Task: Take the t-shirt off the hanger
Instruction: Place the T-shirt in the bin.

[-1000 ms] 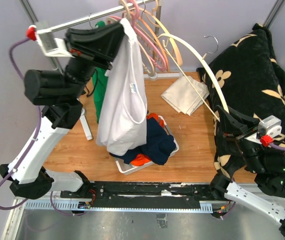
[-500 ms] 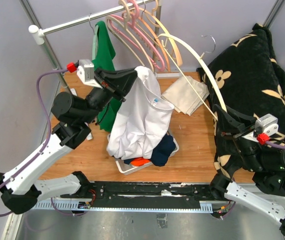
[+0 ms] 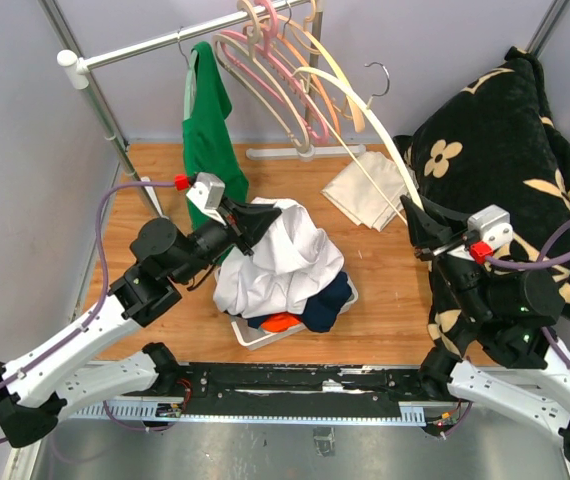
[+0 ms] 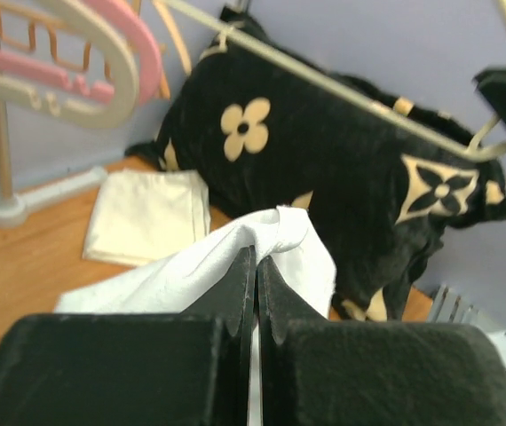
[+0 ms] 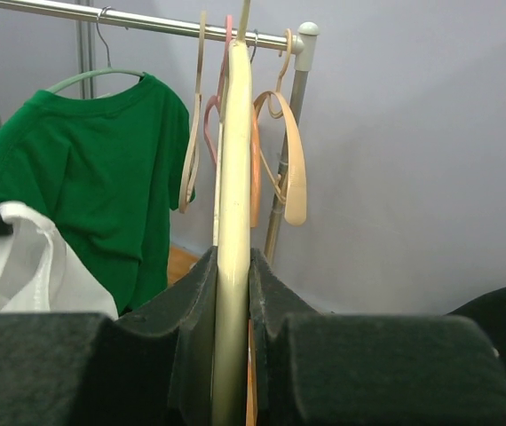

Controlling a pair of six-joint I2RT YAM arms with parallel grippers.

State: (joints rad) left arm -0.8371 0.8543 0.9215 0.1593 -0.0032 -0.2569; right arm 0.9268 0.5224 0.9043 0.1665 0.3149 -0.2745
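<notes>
so basically the white t-shirt (image 3: 287,258) is off the cream hanger (image 5: 233,177) as far as i can tell. the two are well apart, shirt over on the left arm's side, hanger on the right arm's side.

the left gripper (image 4: 255,257) has its jaws pressed tight together on a pinched fold of the shirt. it sits low, and the rest of the cloth slumps down onto the clothes piled in the white basket (image 3: 250,336). the left arm is clearly the nearer one.

the right gripper (image 5: 233,266) is clamped on the hanger's lower end. its long axis runs up and away from the jaws toward the rail (image 3: 155,42), with the hook at the top, and no cloth on it that i can see.

my guess is what's left is the left jaws letting go, since the shirt is right under them.
</notes>
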